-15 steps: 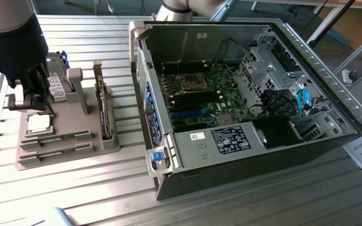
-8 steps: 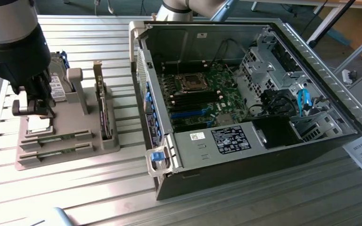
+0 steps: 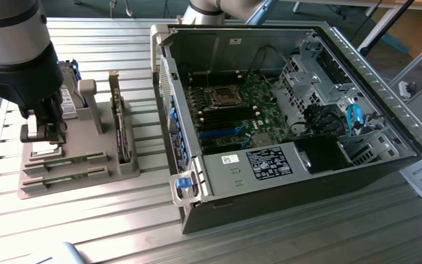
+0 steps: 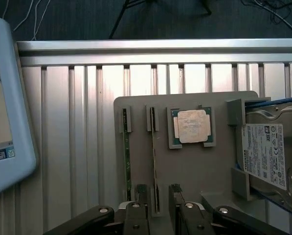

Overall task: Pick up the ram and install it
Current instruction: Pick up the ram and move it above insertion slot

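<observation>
Ram (image 4: pixel 154 152) edge-on in grey holder (image 4: pixel 204 166) slot; one end visible below spread pincer (image 4: pixel 158 192); no contact yet.

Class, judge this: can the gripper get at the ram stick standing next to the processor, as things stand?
Probably yes. The gripper has its open fingers above that ram stick, with nothing between them and it; the other ram stick stands apart, outside the fingers.

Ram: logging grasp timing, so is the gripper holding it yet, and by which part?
Not yet held. The gripper has its jaws open above one end of the ram, a gap showing on each side.
</observation>
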Tool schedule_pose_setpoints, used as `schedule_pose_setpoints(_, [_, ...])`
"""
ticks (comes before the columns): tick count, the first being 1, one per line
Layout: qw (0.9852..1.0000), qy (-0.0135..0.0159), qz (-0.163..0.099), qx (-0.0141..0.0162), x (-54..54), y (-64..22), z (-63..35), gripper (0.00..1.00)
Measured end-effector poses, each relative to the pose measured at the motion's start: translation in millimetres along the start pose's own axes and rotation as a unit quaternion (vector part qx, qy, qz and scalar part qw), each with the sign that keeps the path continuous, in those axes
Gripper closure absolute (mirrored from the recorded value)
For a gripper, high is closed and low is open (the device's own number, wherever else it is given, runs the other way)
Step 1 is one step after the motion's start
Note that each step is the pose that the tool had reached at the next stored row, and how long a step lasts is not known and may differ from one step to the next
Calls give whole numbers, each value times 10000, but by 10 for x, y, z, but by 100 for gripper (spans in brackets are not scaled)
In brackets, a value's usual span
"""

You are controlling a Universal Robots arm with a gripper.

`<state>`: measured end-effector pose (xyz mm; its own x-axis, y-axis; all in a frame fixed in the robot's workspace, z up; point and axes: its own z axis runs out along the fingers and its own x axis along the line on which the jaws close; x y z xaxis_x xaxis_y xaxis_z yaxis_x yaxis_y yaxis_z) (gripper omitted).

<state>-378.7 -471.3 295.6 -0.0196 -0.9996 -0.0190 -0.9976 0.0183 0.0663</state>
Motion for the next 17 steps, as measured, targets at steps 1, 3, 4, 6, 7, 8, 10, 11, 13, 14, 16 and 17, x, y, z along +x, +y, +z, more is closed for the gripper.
schedule_pose_setpoints(1, [10000,0,0,-3,0,-1,16,69])
schedule_pose_setpoints(3, [10000,0,0,-15,2,-5,77,69])
schedule_pose_setpoints(4, [10000,0,1,-19,2,-7,101,69])
schedule_pose_setpoints(6, [10000,1,1,-23,3,-8,120,69])
schedule_pose_setpoints(7, [10000,1,1,-24,3,-8,120,69])
schedule_pose_setpoints(8, [10000,1,1,-24,3,-8,120,69])
schedule_pose_setpoints(10, [10000,0,0,-22,31,-9,124,69])
schedule_pose_setpoints(11, [10000,0,1,-23,53,-9,124,69])
schedule_pose_setpoints(13, [10000,0,1,-25,87,-10,130,69])
schedule_pose_setpoints(14, [10000,0,0,-28,108,-11,135,69])
schedule_pose_setpoints(16, [10000,0,1,-31,140,-14,166,69])
schedule_pose_setpoints(17, [10000,0,1,-33,154,-16,199,69])
